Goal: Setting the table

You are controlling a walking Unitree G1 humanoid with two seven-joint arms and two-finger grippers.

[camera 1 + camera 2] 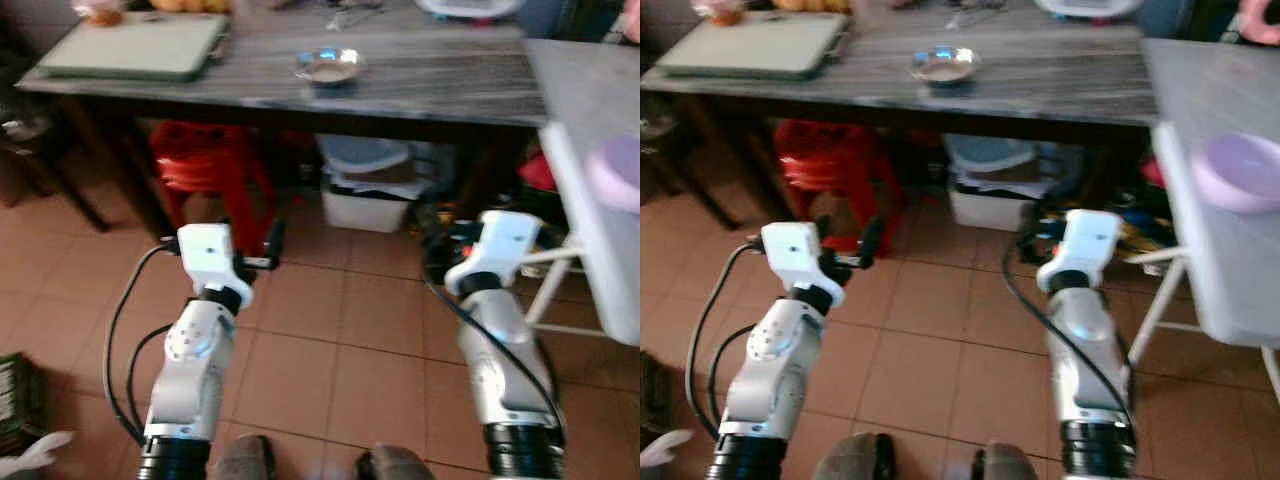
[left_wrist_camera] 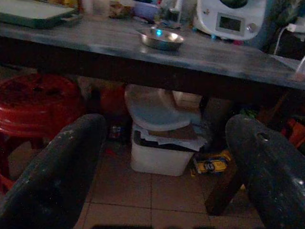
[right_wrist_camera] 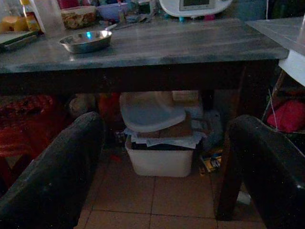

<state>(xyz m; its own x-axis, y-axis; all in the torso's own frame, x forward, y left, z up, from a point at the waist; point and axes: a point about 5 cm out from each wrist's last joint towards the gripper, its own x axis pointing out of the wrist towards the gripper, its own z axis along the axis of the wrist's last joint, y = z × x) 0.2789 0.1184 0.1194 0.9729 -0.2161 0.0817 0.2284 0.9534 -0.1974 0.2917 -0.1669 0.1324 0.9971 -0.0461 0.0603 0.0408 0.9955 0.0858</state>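
A small metal bowl sits near the middle of the grey wooden table ahead of me. A pale green tray lies at the table's left end. On the white side table to my right rests a purple bowl. Both arms are held forward at about table-top height, short of the table. My left gripper is open and holds nothing. My right gripper is also open and holds nothing. Both point at the space under the table.
A red plastic stool and a white lidded bin stand under the grey table. A dark chair is at the far left. A white appliance and jars crowd the table's back edge. Tiled floor lies between me and the table.
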